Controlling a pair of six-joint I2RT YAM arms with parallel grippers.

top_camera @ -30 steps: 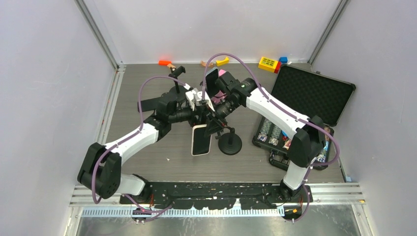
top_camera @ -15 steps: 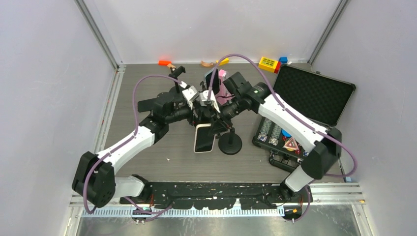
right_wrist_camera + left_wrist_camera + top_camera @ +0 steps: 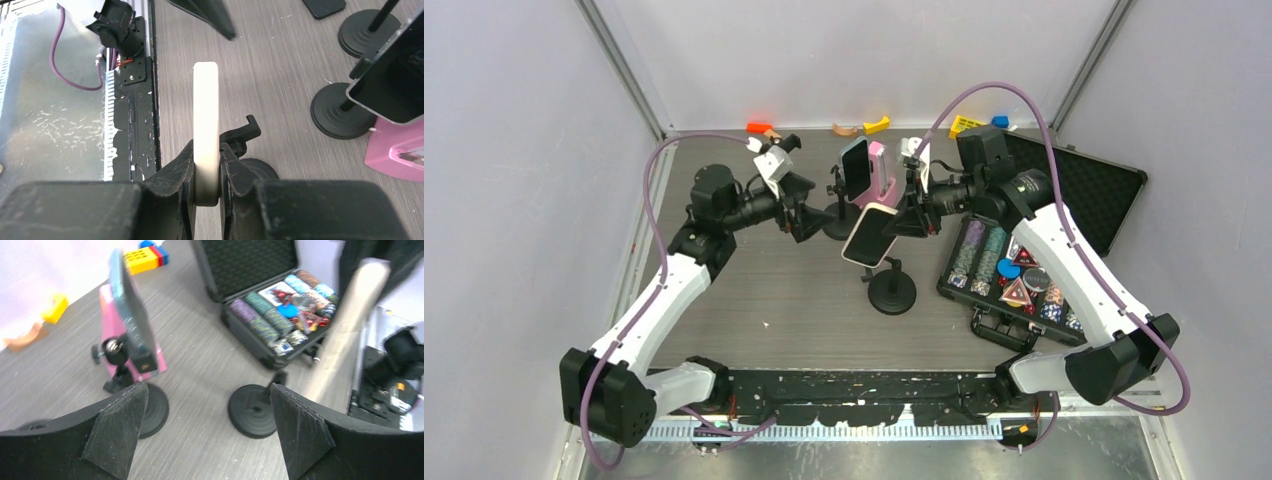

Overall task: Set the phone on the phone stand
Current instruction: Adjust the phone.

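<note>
Looking down from the overhead camera, I see the two arms have parted. The left arm has swung back toward its own side, and the right arm has drawn up and off toward the chip case. A second ago both grippers crowded over the phone as it hung in the air beside the stand. Now the right gripper [image 3: 206, 172] alone has it, jaws pinched tight across the thickness of the cream-edged phone [image 3: 871, 235]. The phone is lifted clear of the surface and tilted, hanging just above and behind the empty phone stand [image 3: 891, 292]. The left gripper [image 3: 207, 390] has spread wide and holds nothing. I judge the pick-up done and the helper out of the way. What remains is lining the phone up with the stand's clip and seating it.

Pale walls on aluminium posts close in three sides. The table [image 3: 754, 300] is grey wood-grain. An open black case [image 3: 1064, 190] of poker chips sits to the right, near the stand's base. A second stand [image 3: 842, 215] further back already carries a dark phone [image 3: 855, 168], with a pink slab [image 3: 882, 170] just behind it. Small toy blocks [image 3: 969, 127] lie along the back wall.
</note>
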